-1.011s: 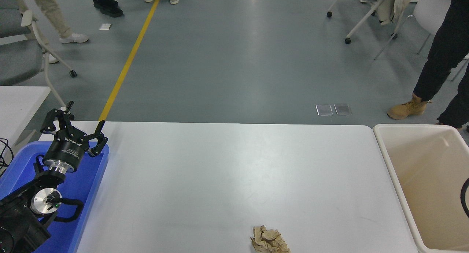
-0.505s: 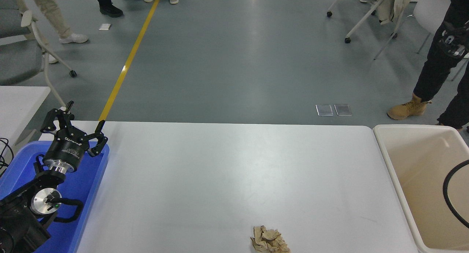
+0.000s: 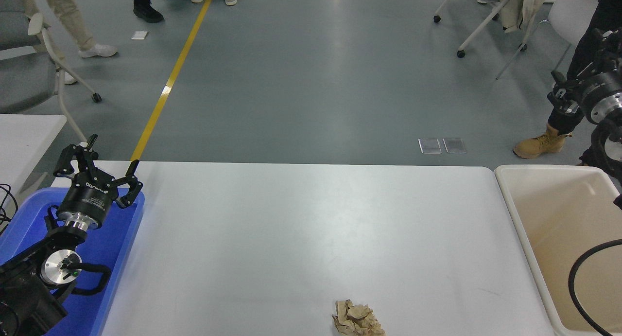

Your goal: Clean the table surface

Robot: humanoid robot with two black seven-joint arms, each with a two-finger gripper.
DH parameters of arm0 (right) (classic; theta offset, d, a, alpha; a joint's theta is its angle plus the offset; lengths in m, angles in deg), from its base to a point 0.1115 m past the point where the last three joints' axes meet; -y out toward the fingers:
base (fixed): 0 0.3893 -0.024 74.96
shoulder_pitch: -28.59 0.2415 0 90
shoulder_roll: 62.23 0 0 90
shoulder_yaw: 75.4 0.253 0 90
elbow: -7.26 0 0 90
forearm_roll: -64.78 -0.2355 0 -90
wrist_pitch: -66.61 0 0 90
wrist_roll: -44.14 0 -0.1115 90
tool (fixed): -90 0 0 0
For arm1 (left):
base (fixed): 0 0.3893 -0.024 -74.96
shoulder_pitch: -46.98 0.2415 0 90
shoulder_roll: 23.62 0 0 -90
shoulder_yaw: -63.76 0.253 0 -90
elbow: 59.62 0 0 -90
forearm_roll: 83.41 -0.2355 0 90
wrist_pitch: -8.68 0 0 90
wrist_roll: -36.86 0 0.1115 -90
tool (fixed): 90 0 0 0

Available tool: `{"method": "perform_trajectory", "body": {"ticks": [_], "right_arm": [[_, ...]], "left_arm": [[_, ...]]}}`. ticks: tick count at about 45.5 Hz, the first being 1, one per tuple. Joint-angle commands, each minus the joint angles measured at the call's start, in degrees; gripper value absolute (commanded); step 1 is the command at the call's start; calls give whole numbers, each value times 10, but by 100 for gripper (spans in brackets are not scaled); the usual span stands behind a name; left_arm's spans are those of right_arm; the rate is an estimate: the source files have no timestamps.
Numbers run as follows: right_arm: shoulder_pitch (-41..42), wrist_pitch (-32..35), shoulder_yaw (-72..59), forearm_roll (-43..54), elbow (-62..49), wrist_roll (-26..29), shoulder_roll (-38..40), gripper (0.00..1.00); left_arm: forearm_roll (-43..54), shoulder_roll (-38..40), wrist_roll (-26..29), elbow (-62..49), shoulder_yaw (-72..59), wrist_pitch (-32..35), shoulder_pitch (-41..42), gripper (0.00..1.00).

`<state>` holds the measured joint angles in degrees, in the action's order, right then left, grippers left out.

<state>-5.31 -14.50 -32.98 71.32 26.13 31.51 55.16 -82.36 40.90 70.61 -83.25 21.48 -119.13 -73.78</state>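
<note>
Lying at six o'clock on the matte white rectangular tabletop (image 3: 301,229), a crumpled brown paper wad (image 3: 357,319) sits alone; the left black gripper (image 3: 97,161) at nine o'clock holds its fingers spread, while the right black gripper (image 3: 580,78) at two o'clock leaves its fingers impossible to judge.

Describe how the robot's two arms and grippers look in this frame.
Left gripper: matte black linkage fingers on a black cylinder with white lettering, then a silver ring and silver disc joint. Right gripper: also black with a silver ring, fingers unclear; a black cable loops below.

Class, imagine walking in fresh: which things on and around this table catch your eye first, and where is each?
A crumpled brown paper ball lies alone near the front edge of the white table surface. A beige bin stands at the table's right end. The left gripper hangs open over a blue tray at the left.
</note>
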Motion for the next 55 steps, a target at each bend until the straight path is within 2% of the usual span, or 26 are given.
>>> {"method": "perform_trajectory", "body": {"ticks": [1, 16, 55], "right_arm": [[-41, 2, -14, 4, 1, -15, -18, 99], [-70, 6, -13, 5, 11, -100, -42, 99], [-72, 9, -13, 9, 12, -101, -57, 99]], "left_arm": [[0, 0, 0, 0, 0, 0, 0, 100], [0, 0, 0, 1, 0, 0, 0, 100], [0, 1, 0, 0, 0, 0, 0, 100]]}}
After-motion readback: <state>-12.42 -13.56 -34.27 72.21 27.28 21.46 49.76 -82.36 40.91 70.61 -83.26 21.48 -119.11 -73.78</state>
